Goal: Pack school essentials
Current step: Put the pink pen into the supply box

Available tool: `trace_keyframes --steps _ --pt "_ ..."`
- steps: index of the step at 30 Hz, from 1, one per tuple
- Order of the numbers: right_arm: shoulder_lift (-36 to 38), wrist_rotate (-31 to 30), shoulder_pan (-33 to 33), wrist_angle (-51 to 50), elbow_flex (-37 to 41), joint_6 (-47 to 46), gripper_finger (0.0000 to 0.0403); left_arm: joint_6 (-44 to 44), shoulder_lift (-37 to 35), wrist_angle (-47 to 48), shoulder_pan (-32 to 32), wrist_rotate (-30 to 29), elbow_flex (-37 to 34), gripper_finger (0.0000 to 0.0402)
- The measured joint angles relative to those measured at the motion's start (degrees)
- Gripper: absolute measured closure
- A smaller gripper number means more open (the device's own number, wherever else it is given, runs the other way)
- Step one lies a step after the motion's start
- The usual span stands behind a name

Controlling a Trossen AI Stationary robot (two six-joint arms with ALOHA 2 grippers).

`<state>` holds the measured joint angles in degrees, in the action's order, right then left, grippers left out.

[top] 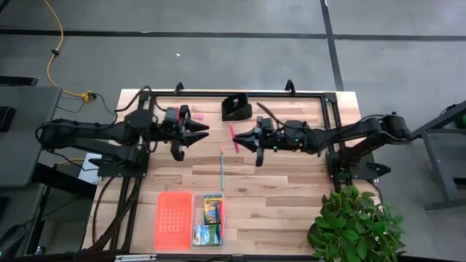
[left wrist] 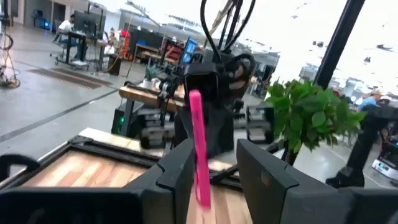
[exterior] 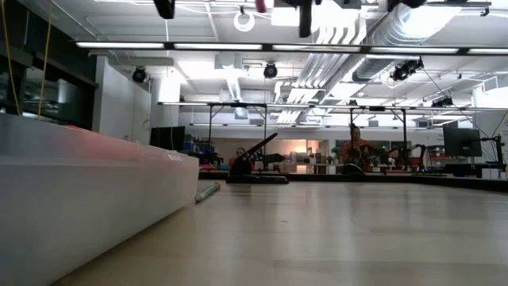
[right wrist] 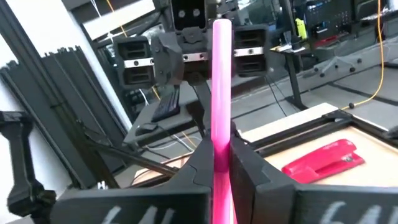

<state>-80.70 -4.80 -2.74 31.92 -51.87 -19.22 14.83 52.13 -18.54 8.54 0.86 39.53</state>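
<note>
Currently one pink pen (right wrist: 221,93) is clenched by the right gripper (top: 256,145) above the wooden table (top: 291,196); the left gripper (top: 191,134) is held released opposite; one clear bin (top: 209,220) is seen nearer.

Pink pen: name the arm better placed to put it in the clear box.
Right. The right gripper has its jaws shut on the pink pen, raised above the table, so it only needs to carry it to the clear box. The left gripper is open, holds nothing, and is apart from the pen.
</note>
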Motion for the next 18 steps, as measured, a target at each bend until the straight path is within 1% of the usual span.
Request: trace_keyframes --steps 3,5,9,13,18 --pt "-4.4 3.0 0.0 0.0 -4.9 2.0 0.0398 0.0 4.2 -3.5 -0.1 0.0 0.1 0.0270" --pt "-6.7 4.7 0.0 -2.1 -8.0 3.5 0.0398 0.2 6.6 -6.2 -0.1 0.0 0.1 0.0253" --pt "-9.2 5.0 0.1 -6.5 -12.8 4.3 0.0398 3.7 8.8 -9.1 -0.1 0.1 0.1 0.0217" --pt "-9.5 4.4 0.5 -7.2 -13.0 4.7 0.0398 4.1 9.3 -8.6 -0.5 2.0 0.1 0.0191" --pt "-9.0 4.0 1.0 -7.5 -13.0 4.0 0.0398 1.9 9.1 -8.7 -1.3 2.8 0.1 0.0178"
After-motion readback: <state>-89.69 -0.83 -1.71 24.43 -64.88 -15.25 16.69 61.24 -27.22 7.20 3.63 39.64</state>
